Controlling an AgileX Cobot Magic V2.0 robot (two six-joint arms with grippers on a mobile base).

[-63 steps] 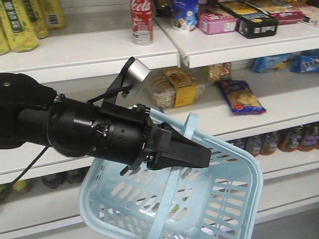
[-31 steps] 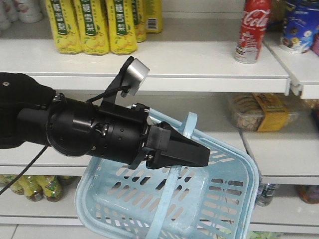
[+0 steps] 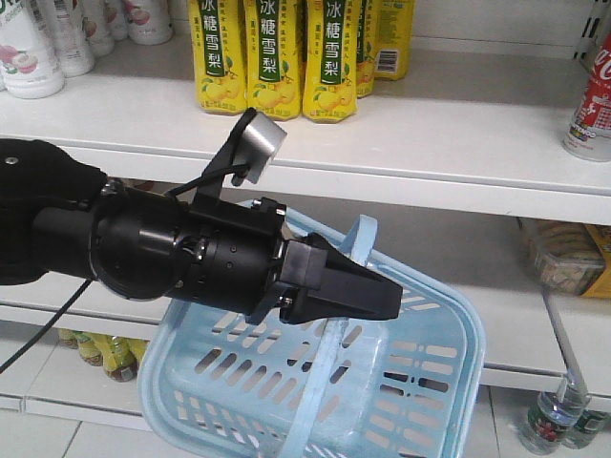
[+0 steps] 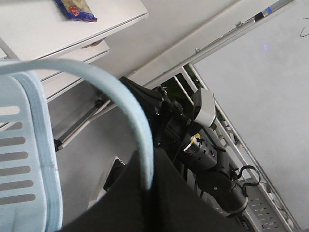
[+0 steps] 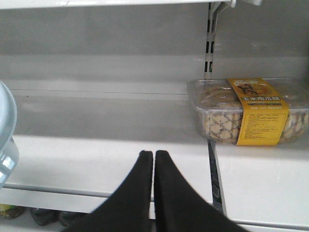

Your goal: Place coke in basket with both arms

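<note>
Coke (image 3: 592, 95) stood on the upper shelf (image 3: 430, 143) at the far right edge of the front view, partly cut off and well apart from the basket (image 3: 420, 382). The basket hung tilted, its hoop handle (image 3: 363, 243) apparently clamped in the left gripper (image 3: 377, 298), though the wedge hid the contact. The right gripper (image 5: 153, 157) faced a lower shelf (image 5: 96, 159), jaws pressed together, empty. It should open, rise and swing right toward the can while the left levels the basket.
</note>
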